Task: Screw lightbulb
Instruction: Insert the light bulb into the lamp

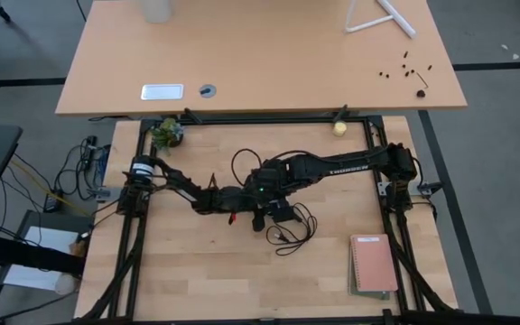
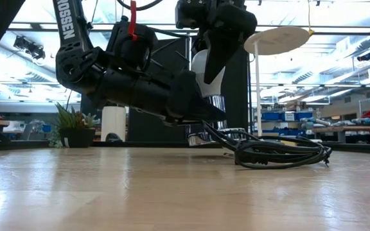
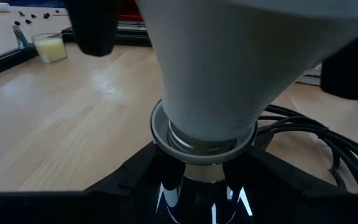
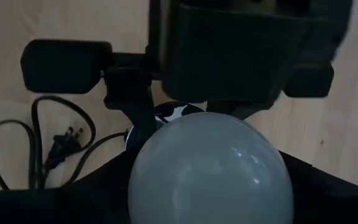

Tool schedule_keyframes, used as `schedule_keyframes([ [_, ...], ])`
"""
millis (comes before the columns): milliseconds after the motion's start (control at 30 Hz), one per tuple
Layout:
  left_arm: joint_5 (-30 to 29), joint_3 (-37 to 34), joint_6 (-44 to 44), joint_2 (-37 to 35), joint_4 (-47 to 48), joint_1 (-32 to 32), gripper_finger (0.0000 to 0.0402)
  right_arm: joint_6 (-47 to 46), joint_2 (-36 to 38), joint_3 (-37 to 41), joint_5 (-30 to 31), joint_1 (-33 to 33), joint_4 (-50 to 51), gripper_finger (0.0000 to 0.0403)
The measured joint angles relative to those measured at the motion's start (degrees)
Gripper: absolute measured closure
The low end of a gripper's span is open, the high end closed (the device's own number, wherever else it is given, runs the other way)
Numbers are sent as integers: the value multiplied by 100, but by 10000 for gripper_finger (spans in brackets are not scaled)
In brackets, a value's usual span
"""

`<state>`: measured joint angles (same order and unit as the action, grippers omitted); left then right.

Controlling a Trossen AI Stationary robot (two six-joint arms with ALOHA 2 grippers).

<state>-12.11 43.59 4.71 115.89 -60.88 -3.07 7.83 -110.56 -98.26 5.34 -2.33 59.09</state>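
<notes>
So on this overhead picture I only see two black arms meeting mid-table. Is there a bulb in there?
Observer: Yes. The right wrist view shows a white frosted lightbulb, its round head between the right gripper jaws.
Operator: And the other arm?
Observer: The left gripper jaws grip a round silver socket; the bulb's narrow end sits in its ring.
Operator: Resting on the table?
Observer: No. The low view shows both held above the wooden tabletop.
</notes>
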Motion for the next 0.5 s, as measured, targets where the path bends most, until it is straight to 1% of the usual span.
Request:
schedule_keyframes([
  [100, -239, 0, -2, 1, 6, -77, 207, -545, 2, 0, 2, 29, 44, 129],
  [200, -641, 0, -48, 1, 45, -171, 207, -1107, 0, 0, 14, 50, 99, 118],
  [400, -1582, 0, -149, 5, 55, -439, 207, -1828, 2, 0, 168, 48, 69, 121],
  [500, -1927, 0, -146, 5, 55, -549, 207, -2130, 2, 0, 170, 15, -30, 122],
])
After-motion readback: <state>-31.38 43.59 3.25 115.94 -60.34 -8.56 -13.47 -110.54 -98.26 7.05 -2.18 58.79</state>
